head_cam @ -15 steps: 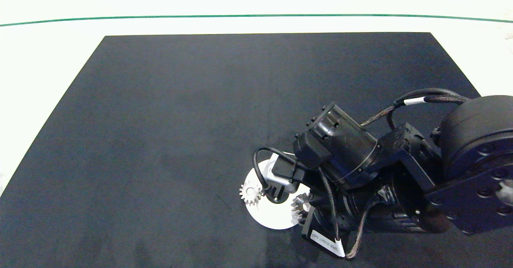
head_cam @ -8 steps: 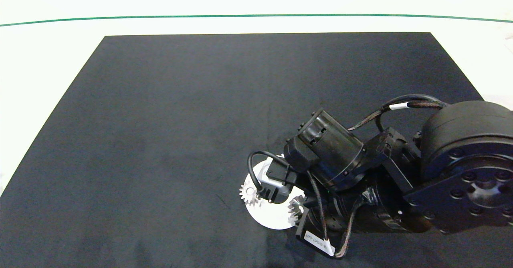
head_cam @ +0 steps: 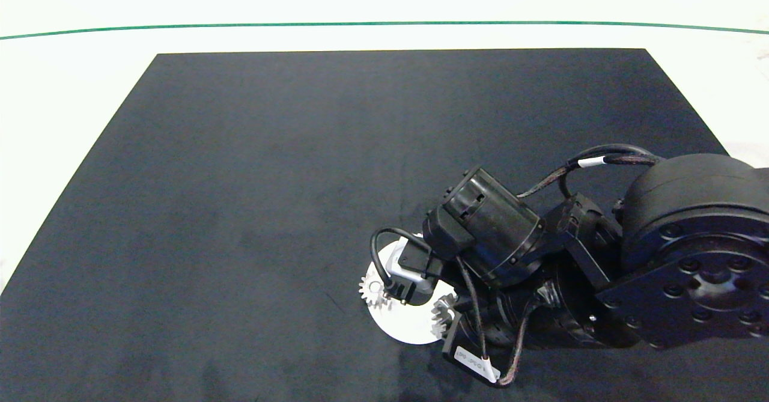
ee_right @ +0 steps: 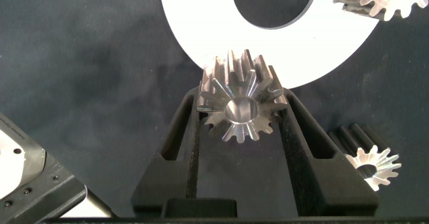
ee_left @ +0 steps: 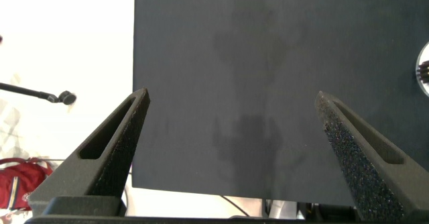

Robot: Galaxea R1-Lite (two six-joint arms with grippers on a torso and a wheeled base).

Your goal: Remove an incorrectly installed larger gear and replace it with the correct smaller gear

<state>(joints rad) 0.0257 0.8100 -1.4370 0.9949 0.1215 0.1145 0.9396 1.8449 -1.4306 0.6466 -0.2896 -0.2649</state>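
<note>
right claw (ee_right: 240,120) grips the smaller gear (ee_right: 241,98) over white ring (ee_right: 201,23).

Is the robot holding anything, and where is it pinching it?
The right gripper pinches a silver gear by its toothed sides. The left gripper holds nothing.

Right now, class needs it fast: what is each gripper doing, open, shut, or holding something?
Left gripper: open, holding nothing, over the dark mat.
Right gripper: shut on a gear, at the edge of the white ring plate.
</note>
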